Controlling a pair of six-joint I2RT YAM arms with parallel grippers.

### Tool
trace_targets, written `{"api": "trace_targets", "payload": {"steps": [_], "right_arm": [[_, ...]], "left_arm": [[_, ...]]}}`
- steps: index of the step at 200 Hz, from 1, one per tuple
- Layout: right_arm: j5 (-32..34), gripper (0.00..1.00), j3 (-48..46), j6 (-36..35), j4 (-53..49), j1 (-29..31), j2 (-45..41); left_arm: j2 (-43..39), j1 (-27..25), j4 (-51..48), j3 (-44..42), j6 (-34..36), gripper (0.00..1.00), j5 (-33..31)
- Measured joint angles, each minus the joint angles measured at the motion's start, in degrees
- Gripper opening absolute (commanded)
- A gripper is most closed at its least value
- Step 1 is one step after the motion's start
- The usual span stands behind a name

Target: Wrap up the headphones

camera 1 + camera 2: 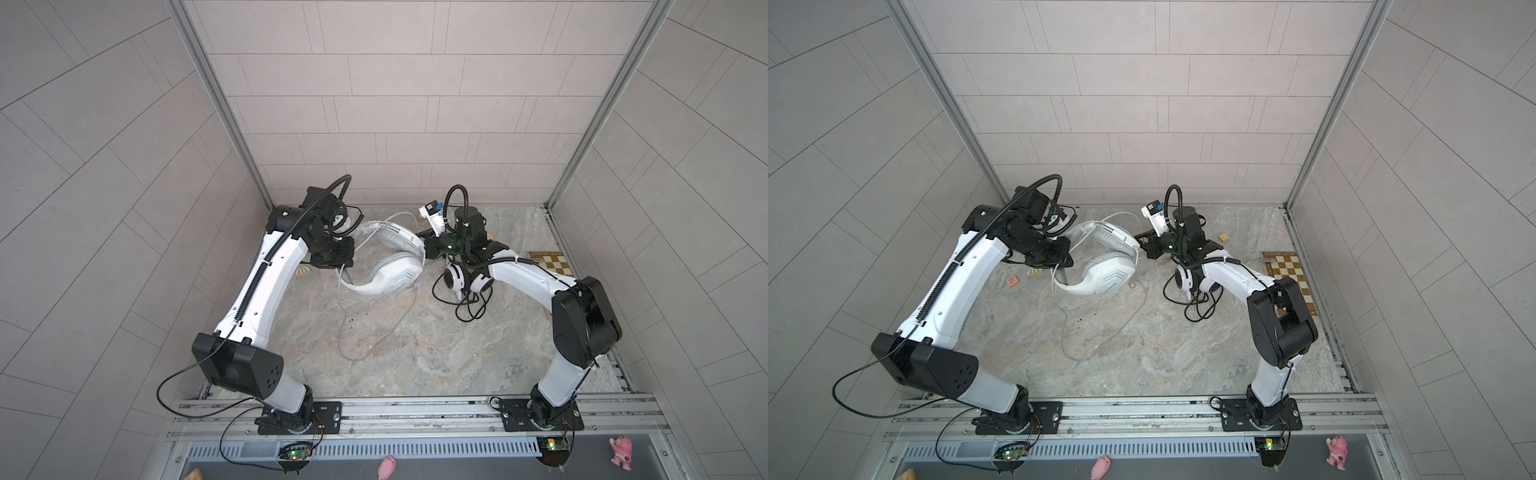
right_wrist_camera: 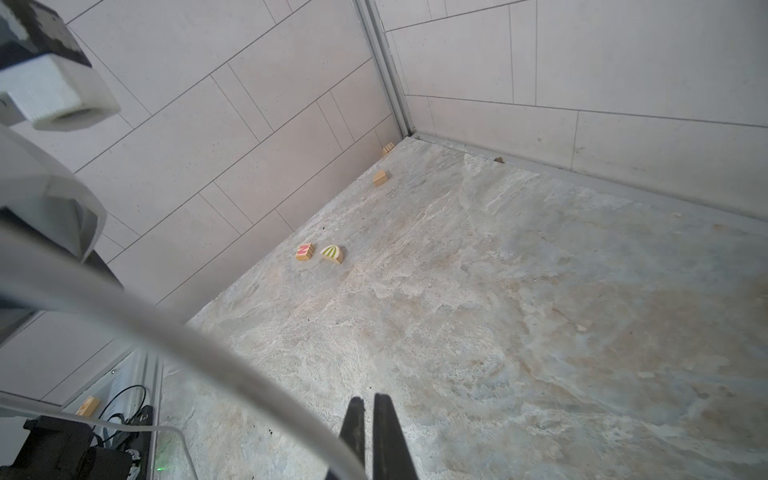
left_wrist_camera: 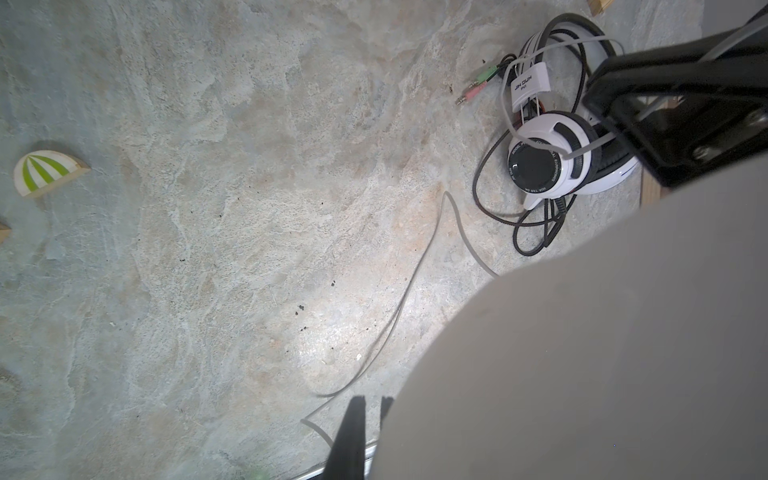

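Top views: the white headset was held up above the table, flanked by the left tool and the right tool, each touching or just beside it. Its grey cable lay in one long slack loop toward the near edge. The black-and-white headset lay under the right forearm, its black cable bunched beside it, apart from the white one. Left wrist view: the left tool stood narrow against the blurred bulk of the white headset; what lay between the jaws could not be told. The grey cable ran loose over the table, and a further length looped up toward the right tool. Right wrist view: the right tool was closed to a sliver, and a blurred grey strand, probably the cable, crossed by its base; whether it was pinched could not be told. Handling note, as judgement: the step looked like taking up cable for a turn round the white headset. Done well, the left tool would steady the headset while the right fed slack with light tension, clear of the black cable.
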Motion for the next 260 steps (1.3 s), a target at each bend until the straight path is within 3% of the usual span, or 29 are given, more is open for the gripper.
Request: {"api": "trace_targets", "payload": {"steps": [27,62,114,148,181,260], "right_arm": [[2.3,0.00,7.2,-2.7,-6.7,-0.5,-0.6],[1.7,0.00,23.6,-5.6,-15.1,-1.4,0.6],[-3.5,0.00,49.1,-9.6,-29.2,-1.0,14.4],[-1.3,0.00,48.9,-11.0,-36.9,0.2,20.8],[1.9,0.00,47.4,-10.7,-38.9,0.2,20.1],[5.9,0.00,42.2,-7.0,-30.5,-5.5,0.3]], "left_arm": [[0.0,-1.8,0.0,-1.8,0.0,0.00,-0.9],[0.0,-5.7,0.0,-2.7,0.0,0.00,-1.9],[0.0,-9.0,0.0,-2.7,-0.2,0.00,-2.6],[0.0,-10.0,0.0,-2.7,-0.2,0.00,-3.6],[0.2,-10.2,-0.3,-3.3,-0.2,0.00,-4.8],[4.2,-10.2,-0.3,-4.5,-0.2,0.00,-6.4]]}}
